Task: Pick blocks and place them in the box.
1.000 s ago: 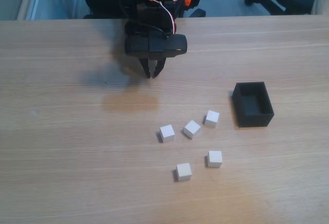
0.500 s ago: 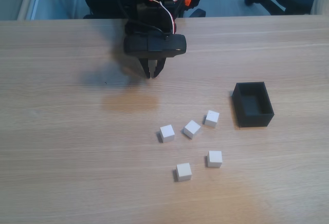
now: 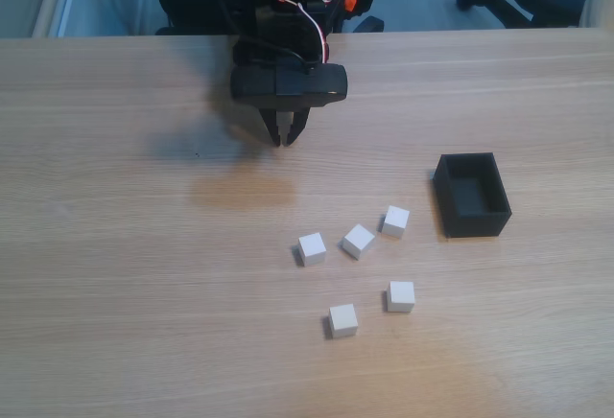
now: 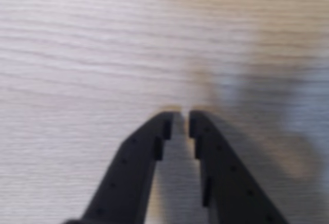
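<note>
Gripper (image 3: 285, 138) hangs over bare table (image 3: 115, 245), fingers (image 4: 154, 131) nearly together, a slim gap, holding nothing. Five white blocks (image 3: 359, 241) sit loose near the table's middle; box (image 3: 471, 194) to their right in the fixed view, empty. Judgement: open wide first, descend square over the nearest block (image 3: 311, 247), avoid nudging neighbours.
</note>
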